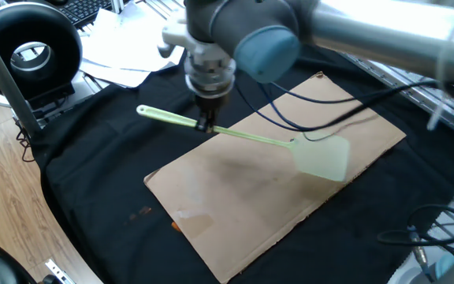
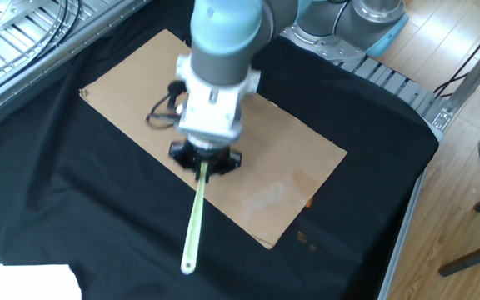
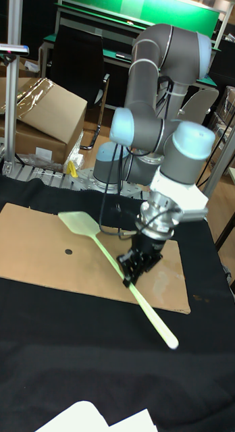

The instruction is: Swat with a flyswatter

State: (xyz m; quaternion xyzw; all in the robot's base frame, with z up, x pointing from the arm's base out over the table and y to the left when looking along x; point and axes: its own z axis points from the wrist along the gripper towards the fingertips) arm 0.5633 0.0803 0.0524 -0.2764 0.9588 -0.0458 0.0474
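The pale green flyswatter [image 1: 247, 136] is held in the air over the brown cardboard sheet [image 1: 235, 197]. My gripper [image 1: 205, 125] is shut on the thin handle, about a third of the way in from its looped end [image 1: 143, 111]. The squarish mesh head [image 1: 321, 158] hangs low over the right part of the cardboard. In the other fixed view the handle [image 2: 194, 223] sticks out below my gripper [image 2: 204, 167] and the arm hides the head. The tall fixed view shows the flyswatter [image 3: 100, 248] slanting across the cardboard [image 3: 36, 266], gripped mid-handle by my gripper [image 3: 132, 268].
A black cloth [image 1: 93, 181] covers the table under the cardboard. Loose white papers [image 1: 132, 55] and a black round device [image 1: 30, 51] lie at the far left. Cables [image 1: 329, 118] trail from the arm. A cardboard box [image 3: 43, 115] stands behind the table.
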